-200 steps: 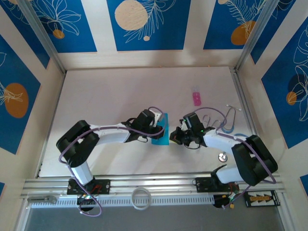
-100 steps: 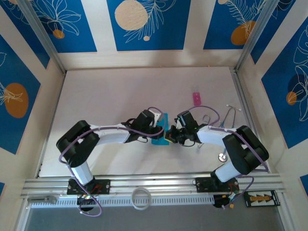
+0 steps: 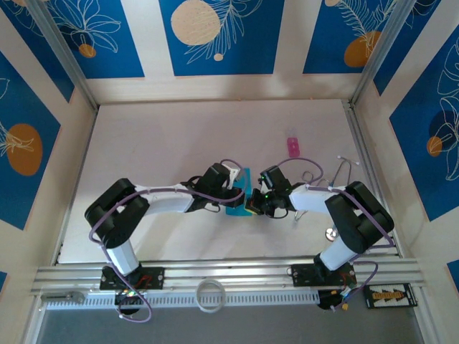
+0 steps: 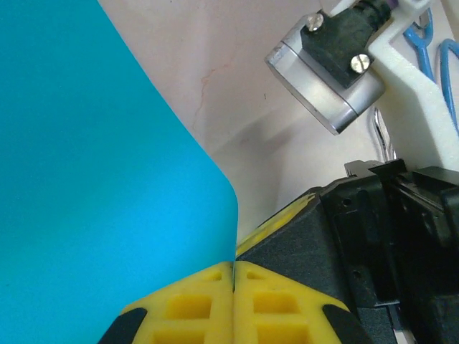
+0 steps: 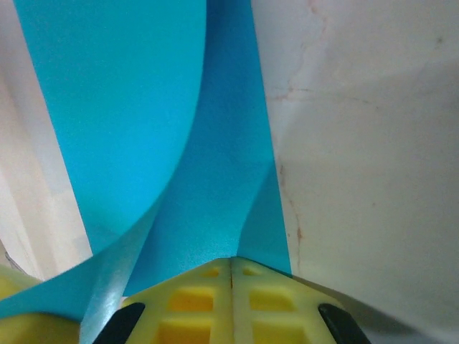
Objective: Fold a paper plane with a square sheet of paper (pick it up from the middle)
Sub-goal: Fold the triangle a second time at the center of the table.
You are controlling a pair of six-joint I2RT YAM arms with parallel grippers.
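Where the sheet lies: the square sheet of paper (image 3: 242,188) is near the middle of the white table (image 3: 158,143), between the two wrists, and from above it looks like a narrow cyan strip.
Sheet, left wrist view: the cyan paper (image 4: 93,165) covers the left half of the view, and its curved right edge runs down to the seam of the yellow pads.
Sheet, right wrist view: one layer (image 5: 215,186) lies flat on the table and a second layer (image 5: 122,93) curls up from it toward the left.
Left gripper: the left gripper (image 4: 234,276) has its two yellow pads pressed together with no gap. The paper edge meets the seam, but I cannot tell if paper is caught between the pads.
Right gripper: the right gripper (image 5: 231,271) also has its pads pressed together, with the tip on the flat layer. I cannot tell whether it pinches the paper or only presses on it.
Grippers together: from above, the left gripper (image 3: 239,198) and the right gripper (image 3: 252,203) stand tip to tip at the near right corner of the sheet. The black and yellow body of the right gripper (image 4: 315,236) is just beside the left pads.
Other things: a small pink object (image 3: 292,145) lies further back on the right, well apart from the sheet.
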